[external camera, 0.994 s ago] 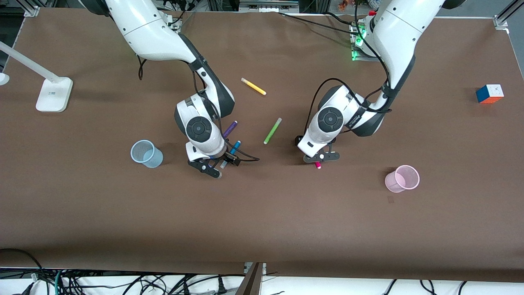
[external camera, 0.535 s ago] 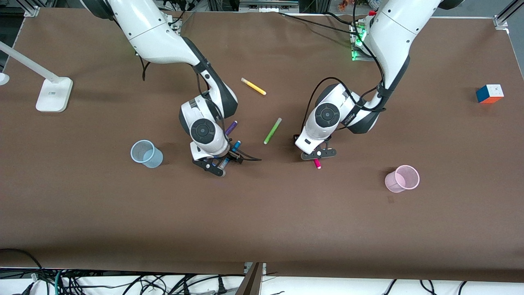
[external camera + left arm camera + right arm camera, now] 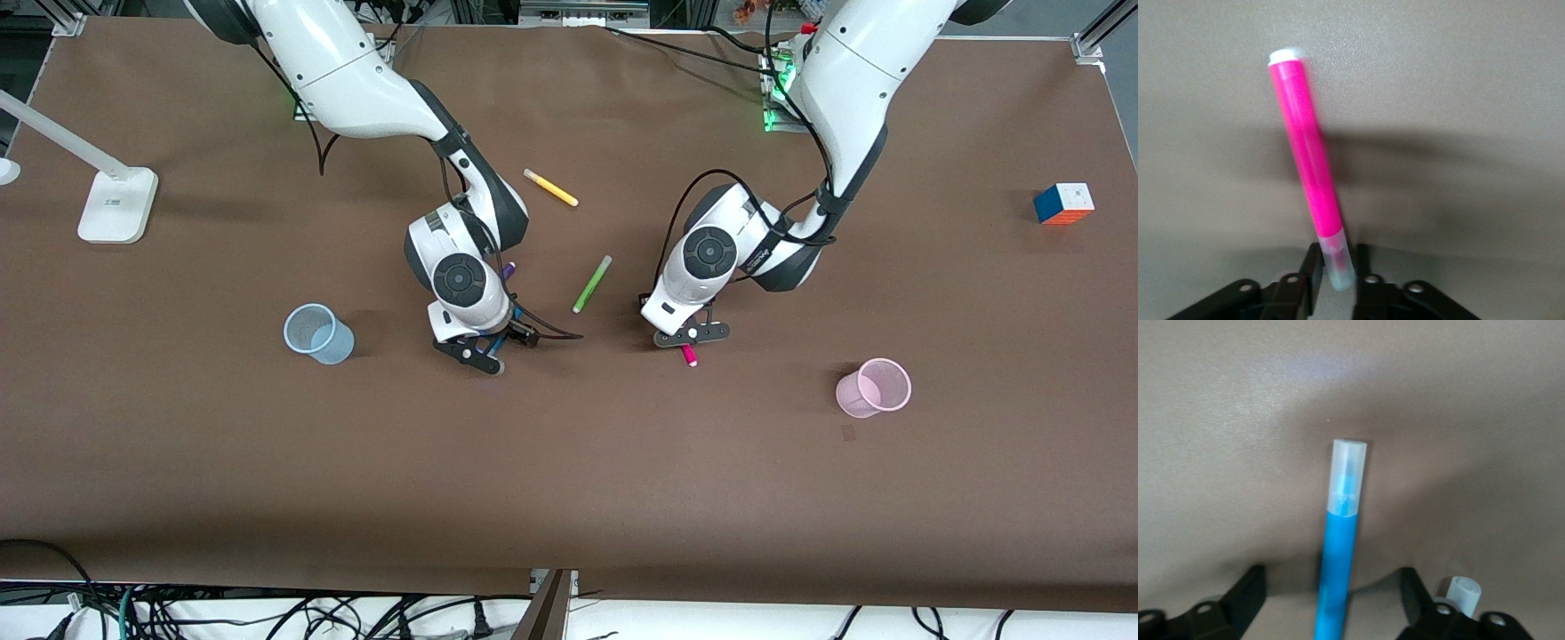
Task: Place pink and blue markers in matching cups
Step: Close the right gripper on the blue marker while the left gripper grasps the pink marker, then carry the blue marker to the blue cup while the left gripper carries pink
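Pink plastic first: the pink marker (image 3: 1308,167) is a short, slim, rigid pen with a smooth barrel. I'd expect it to weigh next to nothing and to swivel or slip if pinched off-centre. The left hand (image 3: 1337,263) is closing around its pale cap end, with the fingers (image 3: 1313,270) not yet pressed against the cap and still a small gap between them. Most of the barrel sticks out past the fingertips. That is a long lever on a slick cap, so I'd keep any carry slow.

From the front camera, this hand sits low over the desk (image 3: 569,462) near its middle. The pink marker's tip shows just nearer the camera than the hand. The pink cup (image 3: 874,388) stands apart from it, toward the left arm's end and a little nearer the camera.

The blue marker (image 3: 1338,573) should handle the same way: light, stiff and slippery. The right hand (image 3: 1331,587) straddles it with its fingers spread wide. There is clear space on both sides, so it grips nothing yet. I'd close on the barrel, not on the translucent cap. The blue cup (image 3: 317,333) waits toward the right arm's end.

Both cups look thin and light, and I judge them easy to knock over with a pen taller than they are.

The purple pen (image 3: 508,268) lies close by the right hand, so I'd be careful not to snag it.
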`<move>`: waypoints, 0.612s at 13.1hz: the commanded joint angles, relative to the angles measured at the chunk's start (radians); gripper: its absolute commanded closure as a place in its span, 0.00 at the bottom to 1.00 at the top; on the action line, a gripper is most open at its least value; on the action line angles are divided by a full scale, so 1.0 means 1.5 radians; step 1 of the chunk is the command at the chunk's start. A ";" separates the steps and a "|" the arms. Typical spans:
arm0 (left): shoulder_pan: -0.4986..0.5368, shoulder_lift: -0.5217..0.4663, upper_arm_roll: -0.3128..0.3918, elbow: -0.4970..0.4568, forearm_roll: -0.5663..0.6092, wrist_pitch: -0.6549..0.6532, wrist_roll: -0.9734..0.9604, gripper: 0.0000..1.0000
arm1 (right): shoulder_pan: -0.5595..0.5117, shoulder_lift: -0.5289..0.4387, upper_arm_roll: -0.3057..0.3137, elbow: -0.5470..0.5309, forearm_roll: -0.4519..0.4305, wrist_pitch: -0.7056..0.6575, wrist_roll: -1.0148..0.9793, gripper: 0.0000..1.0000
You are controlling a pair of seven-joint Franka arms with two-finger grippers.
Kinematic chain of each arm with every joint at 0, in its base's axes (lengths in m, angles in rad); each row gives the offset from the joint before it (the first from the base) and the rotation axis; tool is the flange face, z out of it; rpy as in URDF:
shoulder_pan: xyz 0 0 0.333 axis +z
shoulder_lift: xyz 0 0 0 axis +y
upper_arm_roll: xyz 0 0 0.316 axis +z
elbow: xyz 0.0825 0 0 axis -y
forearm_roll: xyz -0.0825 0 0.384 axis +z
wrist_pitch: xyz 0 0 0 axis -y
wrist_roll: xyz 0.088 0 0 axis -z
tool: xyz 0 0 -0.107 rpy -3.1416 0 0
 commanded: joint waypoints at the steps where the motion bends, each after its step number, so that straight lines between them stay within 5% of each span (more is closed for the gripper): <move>1: 0.001 -0.006 0.003 0.003 0.026 -0.026 -0.012 0.97 | 0.001 0.006 0.000 0.000 0.008 0.002 -0.033 0.60; 3: 0.008 -0.023 0.007 0.028 0.026 -0.105 -0.008 0.99 | 0.000 0.002 0.000 0.001 0.012 0.007 -0.058 1.00; 8: 0.067 -0.039 0.007 0.152 0.029 -0.415 0.212 0.98 | -0.006 -0.012 -0.005 0.002 0.012 0.000 -0.068 1.00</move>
